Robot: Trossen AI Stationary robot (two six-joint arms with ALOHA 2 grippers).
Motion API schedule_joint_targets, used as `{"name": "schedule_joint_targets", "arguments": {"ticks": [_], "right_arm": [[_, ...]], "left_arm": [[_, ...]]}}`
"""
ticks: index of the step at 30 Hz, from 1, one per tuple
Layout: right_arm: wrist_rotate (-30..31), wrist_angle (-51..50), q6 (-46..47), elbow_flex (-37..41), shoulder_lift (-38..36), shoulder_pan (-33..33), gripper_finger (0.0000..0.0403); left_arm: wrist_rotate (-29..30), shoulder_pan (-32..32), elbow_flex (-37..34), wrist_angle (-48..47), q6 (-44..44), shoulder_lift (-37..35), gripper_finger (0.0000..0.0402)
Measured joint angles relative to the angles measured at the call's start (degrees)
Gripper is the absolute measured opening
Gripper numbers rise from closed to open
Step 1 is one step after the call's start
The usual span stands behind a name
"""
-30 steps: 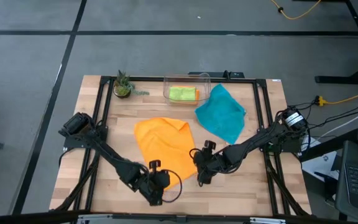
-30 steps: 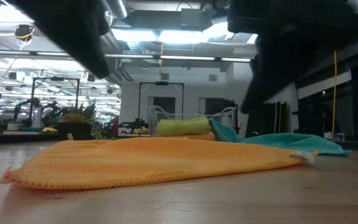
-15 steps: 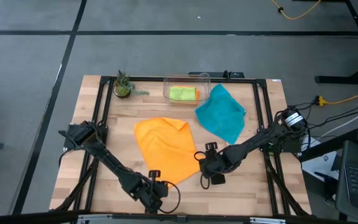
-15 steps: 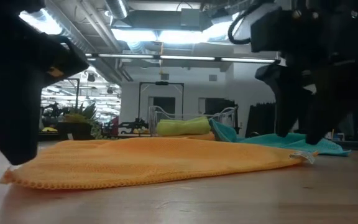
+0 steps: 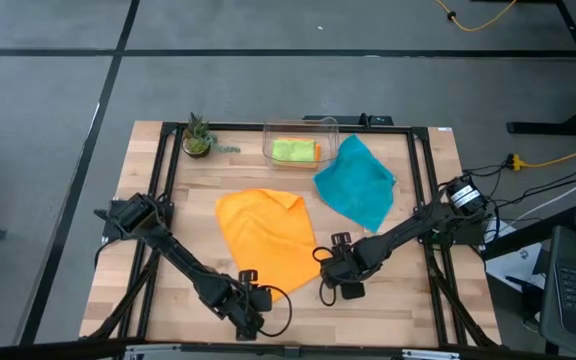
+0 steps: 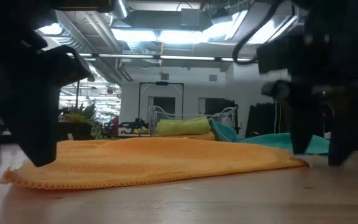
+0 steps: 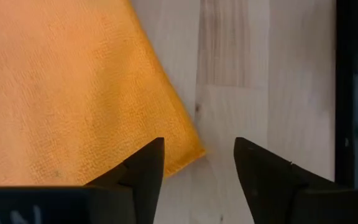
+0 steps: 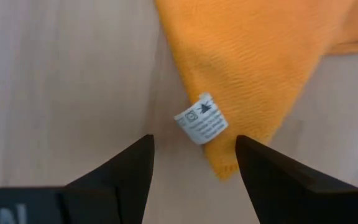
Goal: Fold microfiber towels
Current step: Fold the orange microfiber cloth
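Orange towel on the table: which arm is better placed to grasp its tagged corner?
Right. The right claw is open over the white tag at the orange towel corner; the left claw straddles another corner.

Both arms are matte black all over — chunky jointed links with thin black cables looping off near the wrists. The left gripper and right gripper each end in two blunt, dark wedge-shaped fingers — plain, no padding visible.
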State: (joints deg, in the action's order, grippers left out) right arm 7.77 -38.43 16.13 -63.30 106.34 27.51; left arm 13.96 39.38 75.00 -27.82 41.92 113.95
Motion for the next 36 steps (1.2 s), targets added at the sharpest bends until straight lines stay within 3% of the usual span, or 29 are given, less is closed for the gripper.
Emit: {"name": "schedule_joint_targets", "arguments": {"ticks": [6, 15, 20, 25, 30, 36], "right_arm": [[0.07, -0.14, 1.49, -0.29, 2.25, 0.0, 0.0225], [0.01, 0.29, 3.79, -0.16, 2.32, 0.07, 0.0173], [-0.06, 0.5, 4.49, -0.14, 2.36, 0.09, 0.0154], [-0.03, 0.59, 4.57, -0.08, 2.36, 0.07, 0.015], [0.17, 0.93, 4.88, -0.03, 2.36, 0.07, 0.015], [0.6, 1.3, 6.96, -0.01, 2.36, 0.09, 0.0126]], "left_arm": [[-0.58, 0.0, 0.0, -0.12, 1.41, 0.0, 0.0191], [-2.36, 0.48, -1.74, -0.47, 0.42, 2.38, 0.0186], [1.98, 1.16, -1.8, -0.29, -0.29, 3.61, 0.0185], [2.29, 1.14, -1.95, -0.03, -1.88, 3.41, 0.018], [2.97, 1.07, -2.01, 0.18, -2.02, 3.41, 0.0146], [4.62, 1.11, -2.1, 0.68, -2.0, 3.48, 0.0057]]}}
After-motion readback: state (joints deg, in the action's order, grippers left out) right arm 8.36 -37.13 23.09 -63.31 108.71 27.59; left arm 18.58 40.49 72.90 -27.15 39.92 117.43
